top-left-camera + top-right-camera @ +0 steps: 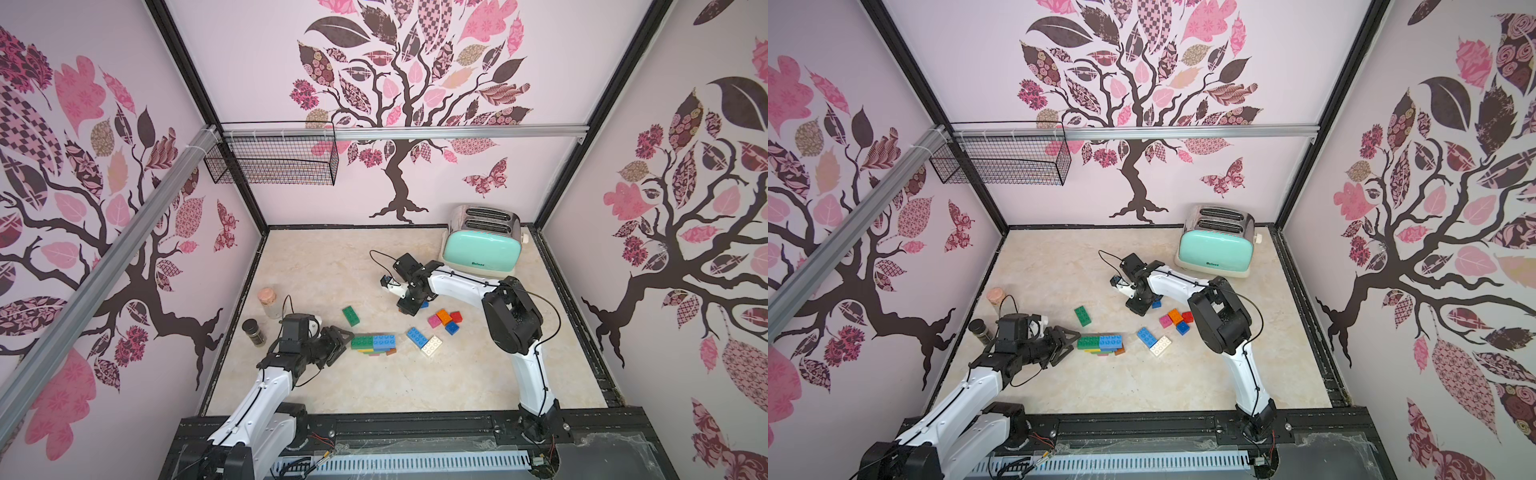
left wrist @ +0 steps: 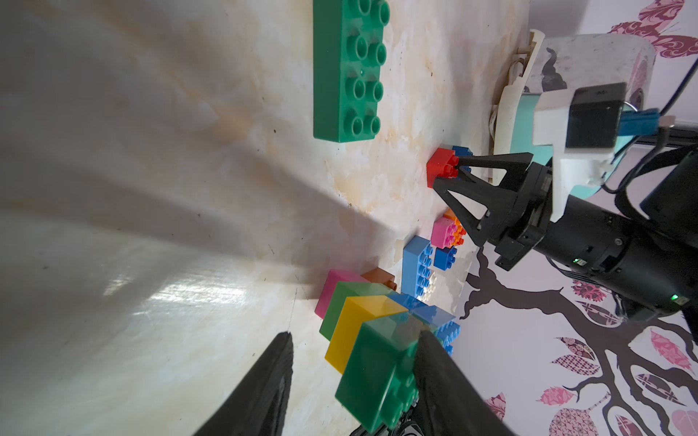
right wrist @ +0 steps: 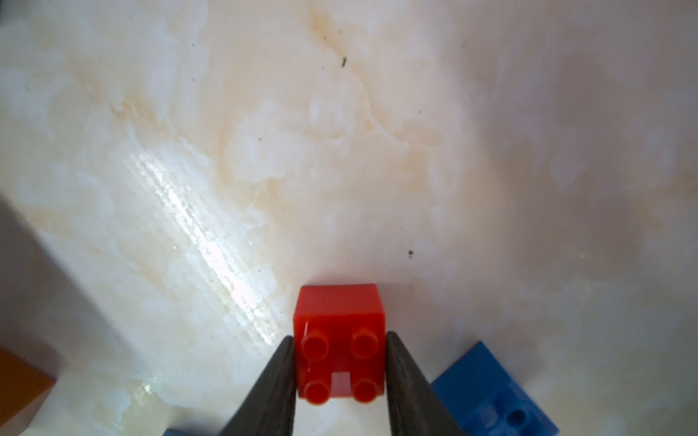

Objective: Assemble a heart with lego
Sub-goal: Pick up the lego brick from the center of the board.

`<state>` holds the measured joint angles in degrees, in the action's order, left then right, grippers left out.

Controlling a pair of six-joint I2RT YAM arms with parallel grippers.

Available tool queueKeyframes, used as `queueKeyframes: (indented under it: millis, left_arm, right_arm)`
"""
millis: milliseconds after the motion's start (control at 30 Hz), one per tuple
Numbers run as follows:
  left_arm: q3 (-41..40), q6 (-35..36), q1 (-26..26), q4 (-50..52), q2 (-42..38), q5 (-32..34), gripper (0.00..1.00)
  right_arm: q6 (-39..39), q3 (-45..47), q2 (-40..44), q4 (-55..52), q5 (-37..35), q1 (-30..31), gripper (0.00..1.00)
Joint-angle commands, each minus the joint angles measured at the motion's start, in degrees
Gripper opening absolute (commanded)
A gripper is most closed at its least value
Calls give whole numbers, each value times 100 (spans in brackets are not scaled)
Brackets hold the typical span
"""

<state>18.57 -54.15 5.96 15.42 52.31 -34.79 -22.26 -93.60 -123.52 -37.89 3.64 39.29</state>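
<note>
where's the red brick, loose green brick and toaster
red brick [image 3: 338,364], right wrist view, studded face
loose green brick [image 1: 351,315], in a top view, studded top
toaster [image 1: 480,253], in a top view, mint side

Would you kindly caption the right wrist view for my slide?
Right gripper shut on a small red brick, marble tabletop beyond.

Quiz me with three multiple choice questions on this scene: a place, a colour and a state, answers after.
1. Where does the toaster stand? A front edge. B back right corner. C middle.
2. What colour is the small brick pinched by the right gripper? A white. B green. C red.
3. How does the loose long green brick lie? A flat, studs up. B on end. C stacked on a blue one.
Answers: 1 B, both top views show it there; 2 C, the right wrist view shows red; 3 A, its studs face up.
</note>
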Motion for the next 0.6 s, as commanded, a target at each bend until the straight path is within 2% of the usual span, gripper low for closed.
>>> queueKeyframes:
  millis: [0,133,433,567]
  left_arm:
    - [-87,11,19,-130,-12,2,55]
    - [-131,0,16,-190,-130,-71,56]
    - [7,211,49,-253,-102,-380,58]
    - [-4,181,421,-499,48,-415,59]
  right_arm:
    - [-22,-168,-81,-152,50,18,37]
    - [-58,-181,-37,-216,110,18,32]
    - [-245,-168,672,-363,348,59,30]
    - [-412,-58,1016,-410,378,214,29]
